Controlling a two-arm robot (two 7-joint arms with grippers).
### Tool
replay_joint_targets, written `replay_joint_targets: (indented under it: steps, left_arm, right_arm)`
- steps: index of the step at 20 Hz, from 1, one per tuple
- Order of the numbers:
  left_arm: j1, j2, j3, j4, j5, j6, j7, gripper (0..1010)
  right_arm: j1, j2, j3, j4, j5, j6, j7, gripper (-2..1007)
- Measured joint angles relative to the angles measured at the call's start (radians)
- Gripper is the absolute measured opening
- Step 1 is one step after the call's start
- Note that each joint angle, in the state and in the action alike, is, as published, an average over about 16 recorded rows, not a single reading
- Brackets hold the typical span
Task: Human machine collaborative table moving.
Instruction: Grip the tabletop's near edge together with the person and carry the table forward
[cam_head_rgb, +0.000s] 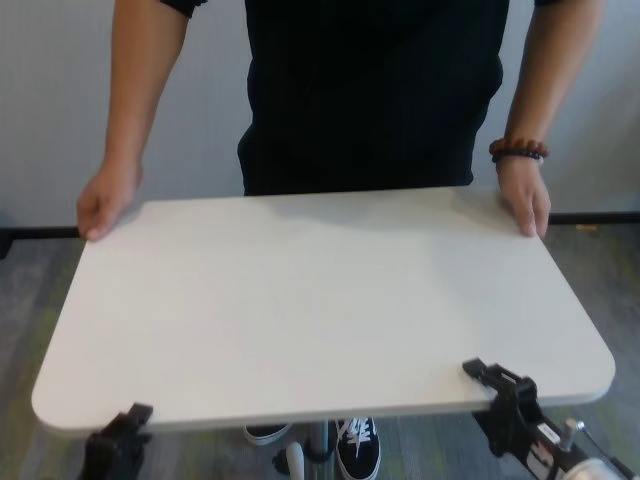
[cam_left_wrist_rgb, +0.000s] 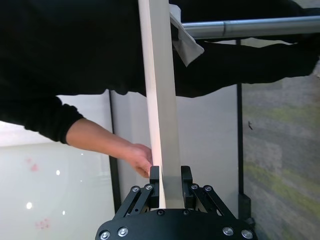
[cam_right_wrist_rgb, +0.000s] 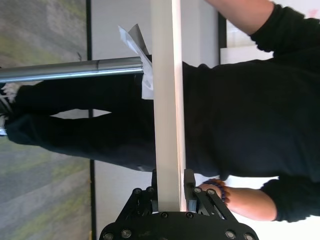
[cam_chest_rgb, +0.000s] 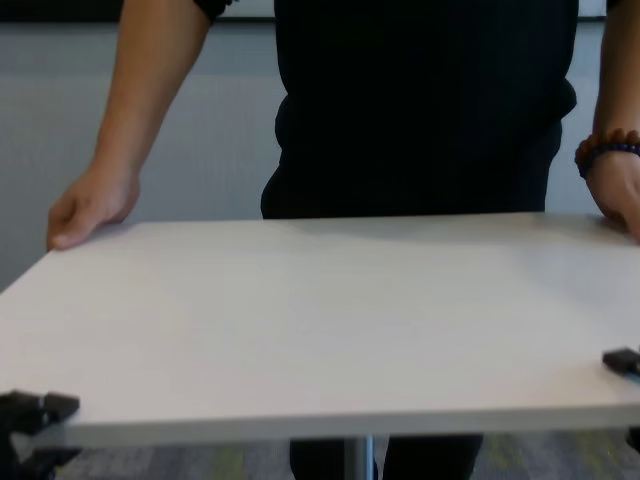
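The white table (cam_head_rgb: 320, 300) fills the head view and also shows in the chest view (cam_chest_rgb: 320, 320). The human (cam_head_rgb: 370, 90), in a black shirt, stands at its far side with one hand on each far corner; a beaded bracelet (cam_head_rgb: 518, 151) is on one wrist. My left gripper (cam_head_rgb: 125, 425) is shut on the near edge at the left corner. In the left wrist view the fingers (cam_left_wrist_rgb: 154, 180) clamp the thin edge (cam_left_wrist_rgb: 162, 100). My right gripper (cam_head_rgb: 495, 385) is shut on the near edge at the right, as the right wrist view shows (cam_right_wrist_rgb: 170, 185).
The grey pole leg (cam_right_wrist_rgb: 70, 69) runs under the tabletop, also seen in the head view (cam_head_rgb: 318, 450). The human's black-and-white sneakers (cam_head_rgb: 357, 447) stand near it. Grey-green carpet (cam_head_rgb: 30, 290) lies around; a pale wall (cam_head_rgb: 50, 100) stands behind the human.
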Motion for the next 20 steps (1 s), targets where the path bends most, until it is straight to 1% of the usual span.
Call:
replay_joint_targets:
  steps: [4,8,14,20]
  left_arm:
    - [-0.022,-0.008,0.004,-0.002,0.005,0.001,-0.007,269]
    - [-0.053,-0.023,0.021,0.01,0.023,0.01,-0.012,268]
    - [-0.102,-0.048,0.051,0.043,0.041,0.022,-0.017,268]
    - [-0.148,-0.07,0.07,0.081,0.039,0.026,-0.019,268]
  right_arm:
    - [0.025,-0.007,-0.005,-0.007,-0.013,0.011,0.014,266]
    - [0.058,-0.017,-0.014,0.003,-0.022,0.015,0.021,266]
    - [0.108,-0.028,-0.03,0.033,-0.029,0.013,0.023,267]
    - [0.16,-0.034,-0.043,0.078,-0.033,0.005,0.022,267]
